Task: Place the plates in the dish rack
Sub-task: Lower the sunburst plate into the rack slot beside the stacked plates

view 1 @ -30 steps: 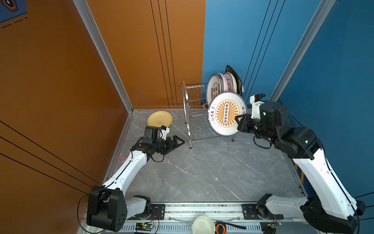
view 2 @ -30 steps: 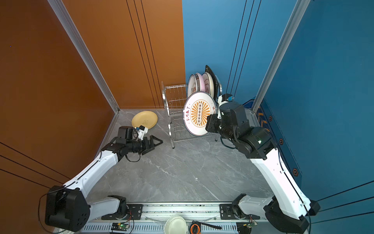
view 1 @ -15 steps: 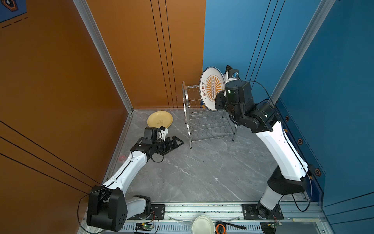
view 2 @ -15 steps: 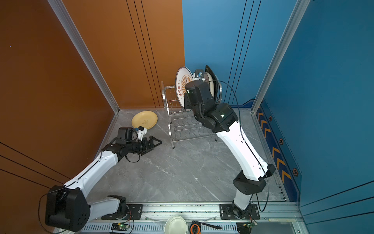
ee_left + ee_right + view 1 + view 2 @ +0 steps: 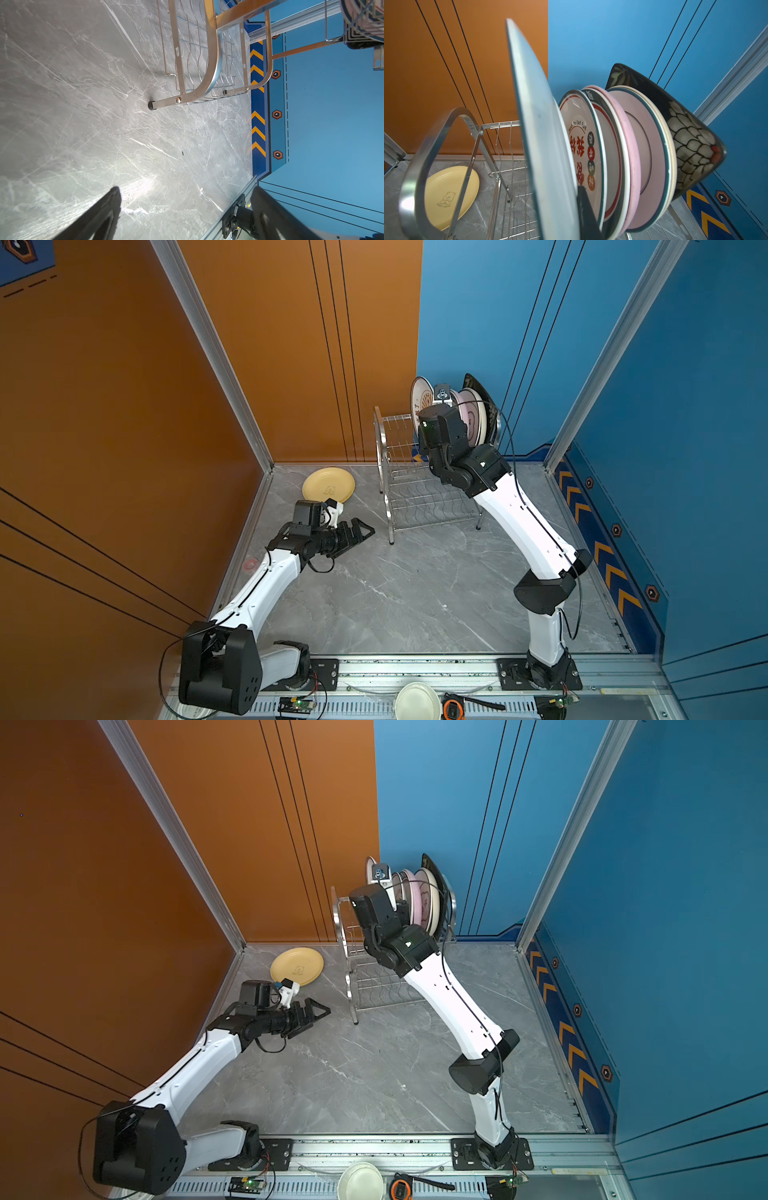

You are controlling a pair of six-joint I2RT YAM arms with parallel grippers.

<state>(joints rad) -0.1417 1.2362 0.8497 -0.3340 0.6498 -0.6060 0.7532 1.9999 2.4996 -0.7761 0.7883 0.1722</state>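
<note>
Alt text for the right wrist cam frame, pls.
The right gripper holds a white plate nearly upright, edge-on at the dish rack, beside a row of plates standing there, ending in a black square plate. A yellow plate lies flat on the grey table beyond the rack's arched frame.

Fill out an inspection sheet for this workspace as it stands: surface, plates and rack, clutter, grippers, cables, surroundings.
Surface: grey marble tabletop, bare in the middle.
Job's things: dish rack upright; black square plate, pink plate and white plate with red characters stand on edge in its upper tier; yellow plate lies flat on the tabletop beside the rack.
Clutter: white bowl and orange-black gadget by the front rail.
Grippers: right gripper shut on the sunburst plate, held on edge at the upper tier; left gripper open, empty.
Cables: black cable loops off the right arm; another cable hangs under the left wrist.
Surroundings: orange panels, blue panels.
</note>
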